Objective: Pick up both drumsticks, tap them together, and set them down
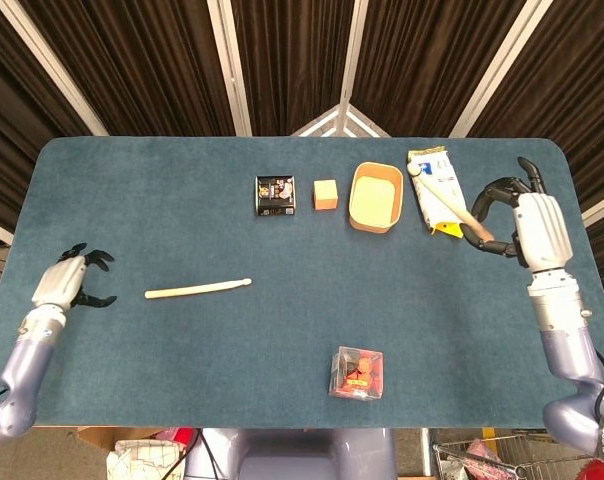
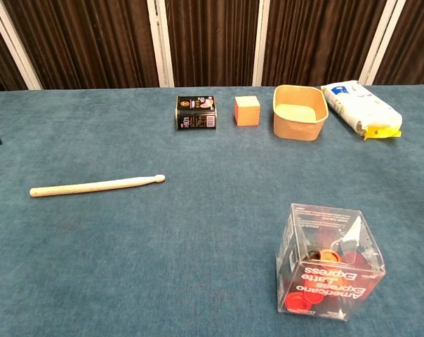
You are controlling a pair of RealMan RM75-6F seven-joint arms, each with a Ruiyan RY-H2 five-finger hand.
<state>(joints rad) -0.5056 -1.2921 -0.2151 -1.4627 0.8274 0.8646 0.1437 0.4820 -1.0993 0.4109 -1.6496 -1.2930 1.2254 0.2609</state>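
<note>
On the blue surface (image 1: 132,200), one drumstick (image 1: 198,289) lies flat at about 8 o'clock from the middle, its tip pointing toward 3 o'clock. The left hand (image 1: 66,281) hovers just beyond the stick's butt end, at 9 o'clock from it, holding nothing, its dark fingers spread apart. The second drumstick (image 1: 444,200) is up off the cloth at the 3 o'clock edge, gripped near its butt by the right hand (image 1: 530,230), with the rounded tip slanting toward 10 o'clock over a white and blue bag (image 1: 435,187) whose print is too small to read. Just beside the bag, toward 9 o'clock, stands a tan oval bowl (image 1: 376,196), then an orange cube (image 1: 325,194), then a black tin (image 1: 275,195) with lettering too small to read. At 6 o'clock sits a clear plastic box (image 2: 330,262) with red pieces inside; its label, seen upside down in the chest view, reads "Americano Latte Express".
</note>
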